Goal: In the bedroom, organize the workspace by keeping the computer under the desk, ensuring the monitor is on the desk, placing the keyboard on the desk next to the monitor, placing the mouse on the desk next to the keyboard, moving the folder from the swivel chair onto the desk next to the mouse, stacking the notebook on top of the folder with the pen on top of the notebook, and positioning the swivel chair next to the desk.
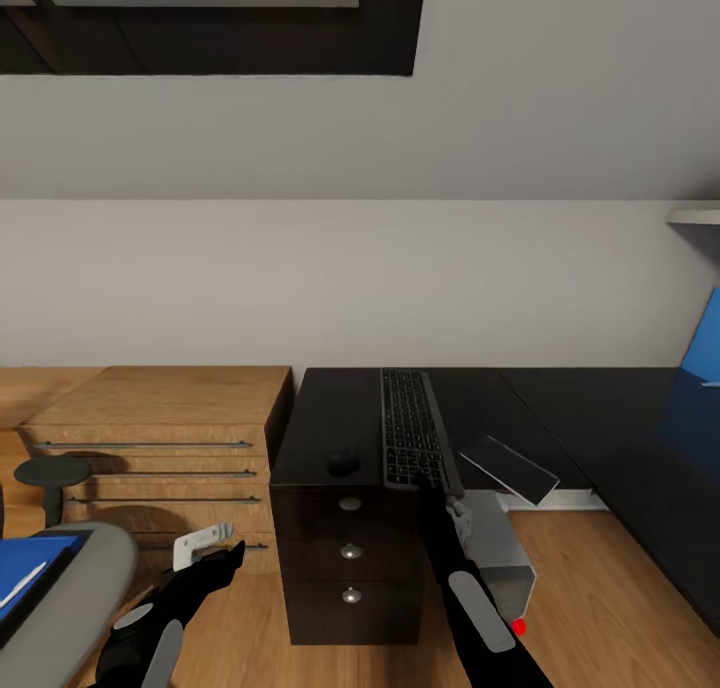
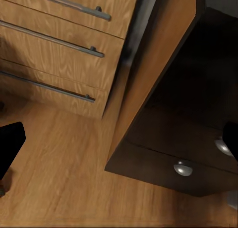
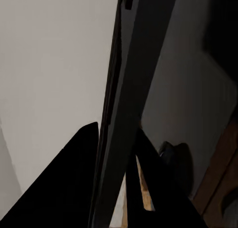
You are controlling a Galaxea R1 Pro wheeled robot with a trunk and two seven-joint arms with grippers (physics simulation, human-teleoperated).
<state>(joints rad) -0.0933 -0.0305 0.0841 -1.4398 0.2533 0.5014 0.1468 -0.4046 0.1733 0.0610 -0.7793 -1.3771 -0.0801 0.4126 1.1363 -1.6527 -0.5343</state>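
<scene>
Bench: black top, landmark. Keyboard: lengthwise just above bench, near end at front edge, pinched by right hand. Mouse: on bench, left of keyboard. Left hand: open, empty, below bench. Risk: keyboard slipping off the edge once released.

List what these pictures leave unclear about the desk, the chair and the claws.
- Right claw: in the head view its tips sit at the keyboard's near end; the arm covers the contact.
- Chair: cut off by the edge; only the seat corner with the folder and an armrest show.
- Desk: its right end runs out of frame.
</scene>
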